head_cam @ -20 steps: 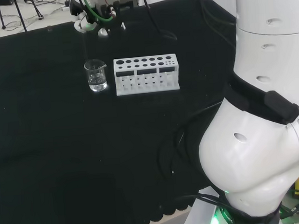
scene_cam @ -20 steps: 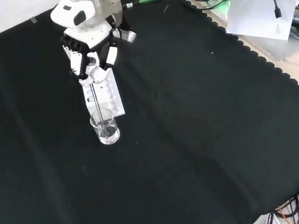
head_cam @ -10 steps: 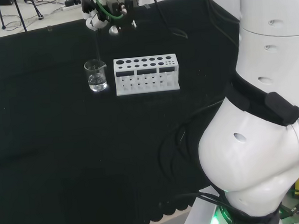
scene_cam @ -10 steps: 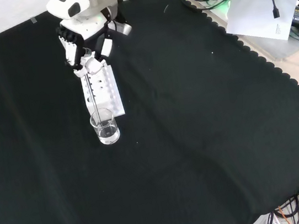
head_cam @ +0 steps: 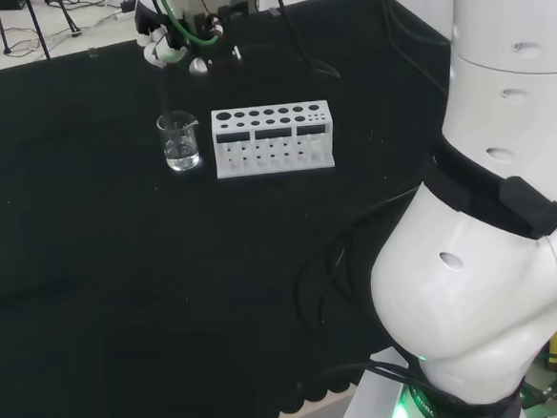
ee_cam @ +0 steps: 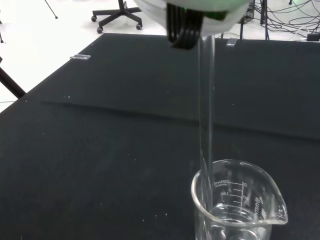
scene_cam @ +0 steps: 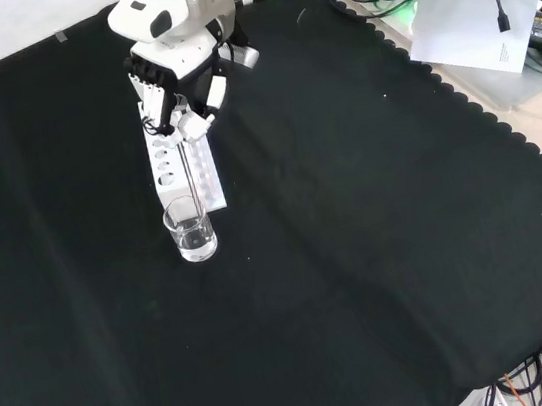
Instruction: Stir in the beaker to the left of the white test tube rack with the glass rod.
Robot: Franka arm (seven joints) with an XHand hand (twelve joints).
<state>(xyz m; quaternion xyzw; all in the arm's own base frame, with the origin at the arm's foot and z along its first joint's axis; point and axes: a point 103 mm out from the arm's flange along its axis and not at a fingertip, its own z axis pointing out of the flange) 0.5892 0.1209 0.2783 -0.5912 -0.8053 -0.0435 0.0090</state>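
Front view: hand [scene_cam: 180, 95] is curling its fingers around the rod [scene_cam: 192, 187], which is hanging down into the beaker [scene_cam: 192, 233] just beside the rack [scene_cam: 205, 175]. Stirring looks to be under way; next, circling the tip without knocking the glass wall. Black cloth [scene_cam: 378, 248] is covering the bench; cables and paper are lying beyond its edge.

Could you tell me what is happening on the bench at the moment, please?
The robot's hand holds a glass rod upright, its fingers curled round the top. The rod's lower end dips into the beaker, which holds some clear liquid and stands next to the white test tube rack on the black cloth.
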